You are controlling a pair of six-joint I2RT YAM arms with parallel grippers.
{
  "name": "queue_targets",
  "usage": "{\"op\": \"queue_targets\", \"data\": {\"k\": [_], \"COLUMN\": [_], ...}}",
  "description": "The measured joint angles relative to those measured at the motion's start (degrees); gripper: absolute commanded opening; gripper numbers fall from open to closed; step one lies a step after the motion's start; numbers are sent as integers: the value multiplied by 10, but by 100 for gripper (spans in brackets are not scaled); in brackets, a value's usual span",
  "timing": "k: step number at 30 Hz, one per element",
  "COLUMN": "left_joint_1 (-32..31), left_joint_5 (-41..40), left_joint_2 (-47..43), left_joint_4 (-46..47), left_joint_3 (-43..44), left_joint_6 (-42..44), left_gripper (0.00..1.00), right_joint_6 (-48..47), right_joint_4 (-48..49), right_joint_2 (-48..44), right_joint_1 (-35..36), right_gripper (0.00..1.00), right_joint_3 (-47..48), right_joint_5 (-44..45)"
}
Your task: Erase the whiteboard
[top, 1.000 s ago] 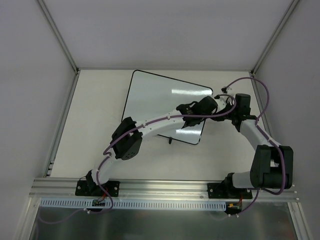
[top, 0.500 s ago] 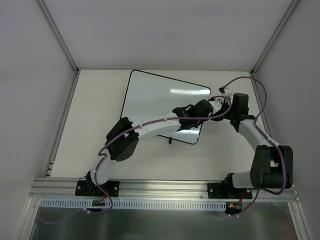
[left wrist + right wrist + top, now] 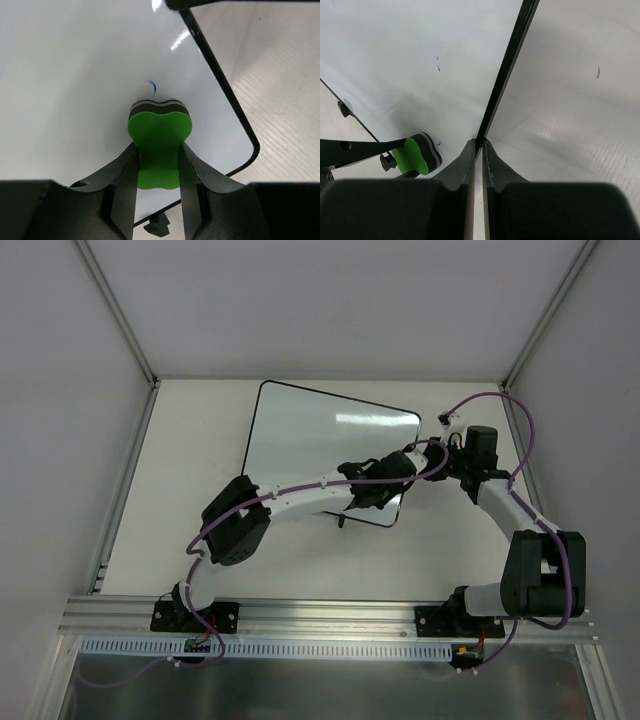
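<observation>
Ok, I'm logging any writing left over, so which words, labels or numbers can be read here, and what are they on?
No readable text anywhere in these views.
On the whiteboard: only a short curved blue stroke, which forms no letter or number.
On the green eraser: no label or brand shows.

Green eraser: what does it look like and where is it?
The eraser is bright green on top, narrow in the middle, with a dark felt layer underneath. The left fingers squeeze its narrow middle. Its felt side rests on the whiteboard near a rounded corner, close to a tiny blue mark.
</observation>
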Motion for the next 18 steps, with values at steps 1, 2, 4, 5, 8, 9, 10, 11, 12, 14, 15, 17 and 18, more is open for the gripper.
{"op": "queue_targets", "data": {"k": [1, 2, 4, 5, 8, 9, 10, 11, 12, 14, 15, 17, 18], "left_joint_1": [1, 3, 9, 14, 39, 49, 58, 66, 76, 89, 92, 92, 90], "left_joint_5": [0, -1, -5, -9, -26, -33, -38, -42, -48, -54, -56, -56, -56], "left_joint_2": [-3, -6, -16, -23, -50, -59, -67, -73, -80, -86, -86, -81, -75], "left_joint_4": [-1, -3, -10, -17, -31, -34, -34, -33, -33, -34, -34, -35, -38], "left_joint_3": [-3, -7, -15, -20, -33, -35, -35, -35, -35, -29, -21, -4, 9], "left_joint_6": [-5, -12, -28, -38, -67, -74, -82, -87, -92, -98, -100, -100, -100], "left_gripper": [0, 0, 0, 0, 0, 0, 0, 0, 0, 0, 0, 0, 0], "right_joint_6": [0, 0, 0, 0, 0, 0, 0, 0, 0, 0, 0, 0, 0], "right_joint_4": [0, 1, 2, 3, 3, 3, 3, 3, 3, 3, 3, 3, 3], "right_joint_2": [0, 0, 0, -1, -6, -7, -9, -10, -11, -11, -11, -11, -11], "right_joint_1": [0, 0, 0, 0, 0, 0, 0, 1, 1, 1, 1, 1, 1], "right_gripper": [0, 0, 0, 0, 0, 0, 0, 0, 1, 0, 0, 0, 0], "right_joint_3": [0, 0, 0, 0, 0, 0, 0, 0, 0, 0, 0, 0, 0], "right_joint_5": [0, 0, 0, 0, -1, -1, -1, -1, -2, -2, -2, -2, -2]}}
